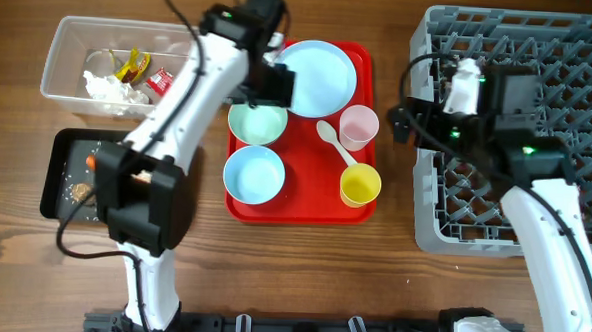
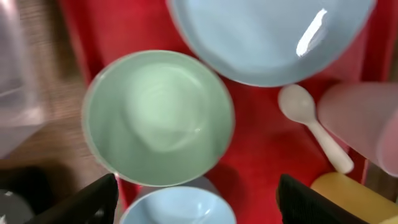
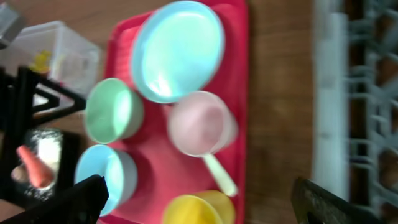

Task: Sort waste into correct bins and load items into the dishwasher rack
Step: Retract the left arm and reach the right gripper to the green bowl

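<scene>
Overhead, the large grey plastic lattice rack [image 1: 580,88] at the right held no dishes that I could see, so by my judgement the loading half had not begun. Beside it the flat red tray [image 1: 310,192] carried every item: the pale blue round plate [image 1: 316,79], a pale green bowl [image 1: 257,122], a pale blue bowl [image 1: 254,174], the pink cup [image 1: 359,126], the yellow cup [image 1: 360,185] and the white spoon [image 1: 332,140] next to the cups. The clear plastic tub [image 1: 66,41] at far left and the shallow black tray [image 1: 61,161] beside it held waste, and no scraps showed on the wooden surface [image 1: 371,289] — sorting looked finished.

The left arm's fingers [image 2: 93,202] were spread wide, gripping nothing, above the green bowl. The right arm's fingers [image 3: 62,202], likewise spread and empty, hung near the rack's left edge.

Smallest of all were the scraps — crumpled white tissue [image 1: 109,90], a yellow wrapper [image 1: 135,67] and a red wrapper [image 1: 162,80] in the tub; an orange carrot [image 1: 91,162], a small brown lump [image 1: 78,191] and pale grains [image 3: 45,144] in the black tray.
</scene>
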Tool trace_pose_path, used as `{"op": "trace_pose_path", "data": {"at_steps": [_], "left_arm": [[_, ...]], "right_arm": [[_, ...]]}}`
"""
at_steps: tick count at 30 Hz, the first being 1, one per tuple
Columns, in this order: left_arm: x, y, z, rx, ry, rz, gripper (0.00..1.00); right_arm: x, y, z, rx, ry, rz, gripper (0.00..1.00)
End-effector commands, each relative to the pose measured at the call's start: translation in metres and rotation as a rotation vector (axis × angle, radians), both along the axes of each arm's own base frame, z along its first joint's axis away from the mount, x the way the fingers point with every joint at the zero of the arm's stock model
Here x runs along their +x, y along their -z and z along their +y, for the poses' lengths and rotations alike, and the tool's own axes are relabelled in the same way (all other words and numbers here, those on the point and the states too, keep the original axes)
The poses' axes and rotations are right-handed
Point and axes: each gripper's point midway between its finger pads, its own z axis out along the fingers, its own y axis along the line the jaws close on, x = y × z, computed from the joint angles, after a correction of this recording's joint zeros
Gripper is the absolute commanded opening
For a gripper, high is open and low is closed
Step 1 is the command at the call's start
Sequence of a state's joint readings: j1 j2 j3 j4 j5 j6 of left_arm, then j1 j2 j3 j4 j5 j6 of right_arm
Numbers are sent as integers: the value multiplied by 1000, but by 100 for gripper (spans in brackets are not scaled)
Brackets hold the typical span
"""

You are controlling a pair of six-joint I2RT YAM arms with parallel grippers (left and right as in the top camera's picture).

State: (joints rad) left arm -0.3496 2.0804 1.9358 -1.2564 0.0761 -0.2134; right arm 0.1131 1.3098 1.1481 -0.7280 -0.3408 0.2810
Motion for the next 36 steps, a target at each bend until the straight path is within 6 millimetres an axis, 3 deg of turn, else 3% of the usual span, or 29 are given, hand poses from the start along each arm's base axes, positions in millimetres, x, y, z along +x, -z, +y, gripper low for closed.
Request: {"op": "trace_pose_path", "data": {"at_steps": [1,5,9,15,19,26,31,36], "left_arm": [[12,-44,65,-34,-206,-83,85],[14,-71,117,-42,-325,-142,98],[9,-74,156,-33,-418,-128,100],[3,-71,179,-25,-473,-103,100],[3,-71,180,-25,-476,-103,100],[3,-71,180,-25,-476,-104,100],[3,-71,180,-25,-476,-104,100],[3,-71,180,-25,-476,-104,100]], "right_arm": [[3,-8,45,80,-66,-9,96],[10,5,89,119,-123,3,93],[27,32,134,126,-181,43,91],[58,60,181,38,-239,94,91],[78,89,185,-139,-182,144,90],[81,143,191,-187,-181,223,82],[80,161,199,-146,-175,266,75],[81,170,211,-83,-144,294,59]]}}
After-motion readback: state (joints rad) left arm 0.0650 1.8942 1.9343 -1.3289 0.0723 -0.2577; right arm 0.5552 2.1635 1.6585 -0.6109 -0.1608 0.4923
